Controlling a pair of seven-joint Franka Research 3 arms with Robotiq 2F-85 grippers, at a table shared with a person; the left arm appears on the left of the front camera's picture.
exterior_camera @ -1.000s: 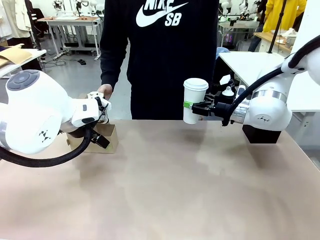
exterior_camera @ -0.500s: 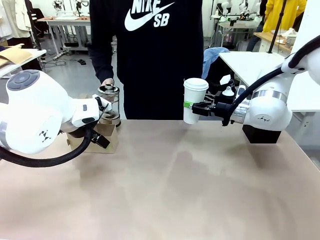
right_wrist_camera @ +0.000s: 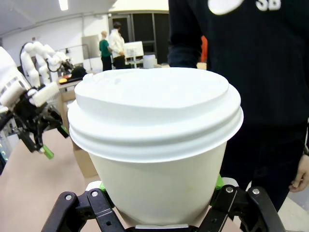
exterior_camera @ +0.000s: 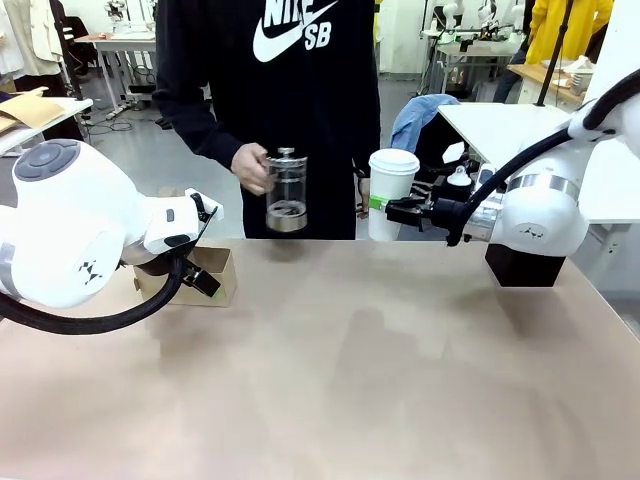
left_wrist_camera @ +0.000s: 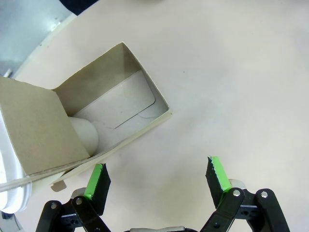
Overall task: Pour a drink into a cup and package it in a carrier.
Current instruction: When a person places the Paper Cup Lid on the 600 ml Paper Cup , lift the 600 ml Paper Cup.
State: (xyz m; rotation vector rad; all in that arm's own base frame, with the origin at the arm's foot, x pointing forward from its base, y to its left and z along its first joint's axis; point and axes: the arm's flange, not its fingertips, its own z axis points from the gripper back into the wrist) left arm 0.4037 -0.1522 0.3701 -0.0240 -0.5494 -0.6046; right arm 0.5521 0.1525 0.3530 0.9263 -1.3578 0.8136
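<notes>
At the far table edge my right gripper [exterior_camera: 403,212] is shut on the white lidded cup [exterior_camera: 391,194], holding it upright above the table. The right wrist view shows the cup [right_wrist_camera: 155,130] close up between the black fingers [right_wrist_camera: 79,209]. A person's hand [exterior_camera: 250,166] holds a clear glass jug [exterior_camera: 285,190] with a metal lid just left of the cup; its glass looks mostly clear, darker near the base. My left gripper [left_wrist_camera: 158,175] is open just above the table beside the brown cardboard carrier [left_wrist_camera: 118,104]. A white cylinder [left_wrist_camera: 85,134] sits in one carrier pocket.
The carrier [exterior_camera: 216,276] stands at the table's far left, beside my left gripper [exterior_camera: 202,279]. A black box [exterior_camera: 524,266] sits at the far right under my right arm. The person stands at the far edge. Bare tabletop [exterior_camera: 350,380] spreads across the middle and front.
The person has lifted the jug from beside the carrier and carried it right, close to the cup. My right gripper with the cup has shifted slightly. The left arm has not moved.
</notes>
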